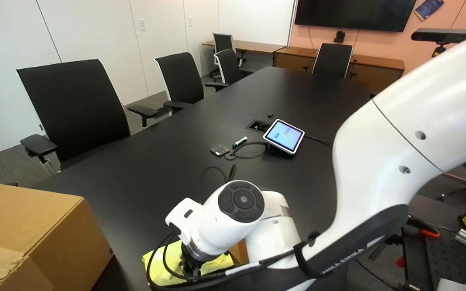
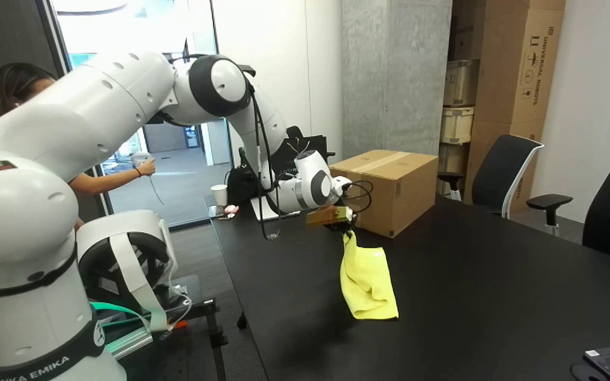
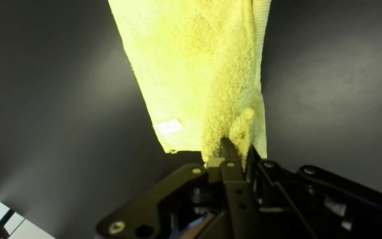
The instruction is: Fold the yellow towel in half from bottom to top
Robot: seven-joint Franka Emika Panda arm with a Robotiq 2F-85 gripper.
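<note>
Yellow towel [image 2: 369, 283] is over black table [image 2: 474, 296], chairs [image 1: 75, 101] alongside.

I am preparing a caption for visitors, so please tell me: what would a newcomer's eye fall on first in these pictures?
Probably the yellow towel draws it, pinched by the gripper over the black table. Next come the white Franka Emika arm, dominating the left of an exterior view, and the cardboard box, on the table in both exterior views. The tablet glows just right of centre in an exterior view.
</note>
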